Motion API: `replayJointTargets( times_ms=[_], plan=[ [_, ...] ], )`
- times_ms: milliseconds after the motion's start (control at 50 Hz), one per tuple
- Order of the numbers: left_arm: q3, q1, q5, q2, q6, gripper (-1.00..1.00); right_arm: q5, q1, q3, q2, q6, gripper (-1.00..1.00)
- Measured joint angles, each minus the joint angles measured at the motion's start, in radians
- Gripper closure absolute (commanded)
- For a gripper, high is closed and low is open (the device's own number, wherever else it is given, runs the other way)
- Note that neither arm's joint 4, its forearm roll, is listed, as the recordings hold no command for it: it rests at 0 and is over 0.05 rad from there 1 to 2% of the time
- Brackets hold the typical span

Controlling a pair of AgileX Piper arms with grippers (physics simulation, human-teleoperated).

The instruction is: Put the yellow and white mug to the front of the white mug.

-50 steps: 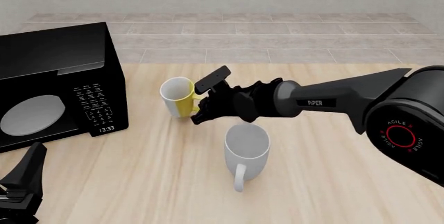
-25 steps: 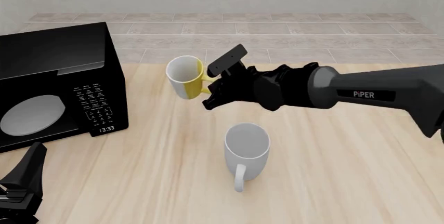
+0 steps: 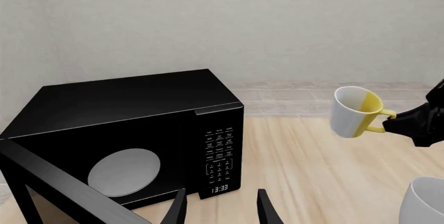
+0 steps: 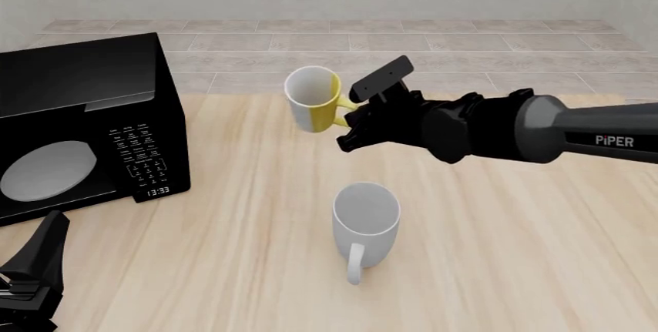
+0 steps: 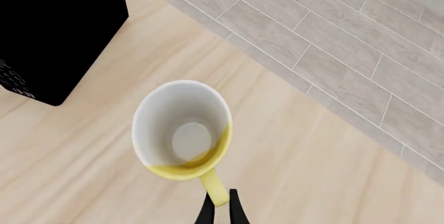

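Observation:
The yellow and white mug [image 4: 313,98] hangs in the air above the table's far side, tilted, mouth facing the camera. My right gripper [image 4: 353,119] is shut on its yellow handle [image 5: 215,188]. The mug also shows in the right wrist view [image 5: 182,129] and in the left wrist view [image 3: 352,112]. The white mug [image 4: 365,226] stands upright on the table nearer the camera, handle toward the front; its rim shows in the left wrist view [image 3: 425,203]. My left gripper [image 3: 220,208] is open and empty, low at the front left corner [image 4: 29,282].
A black microwave [image 4: 77,128] stands at the left of the wooden table [image 4: 514,255], also in the left wrist view [image 3: 125,141]. A tiled floor [image 4: 411,47] lies beyond the table's far edge.
My right gripper has lifted the yellow and white mug off the table and carried it up and to the right, away from the microwave. The white mug and left arm have not moved.

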Motion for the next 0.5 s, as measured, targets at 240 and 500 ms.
replayJointTargets(
  times_ms=[240, 500],
  plan=[
    [0.0, 0.0, 0.0, 0.0, 0.0, -1.0, -0.042, -0.051, 0.067, -0.024, 0.015, 1.0],
    [0.0, 0.0, 0.0, 0.0, 0.0, -1.0, -0.091, -0.1, 0.12, -0.014, 0.041, 1.0]
  ],
)
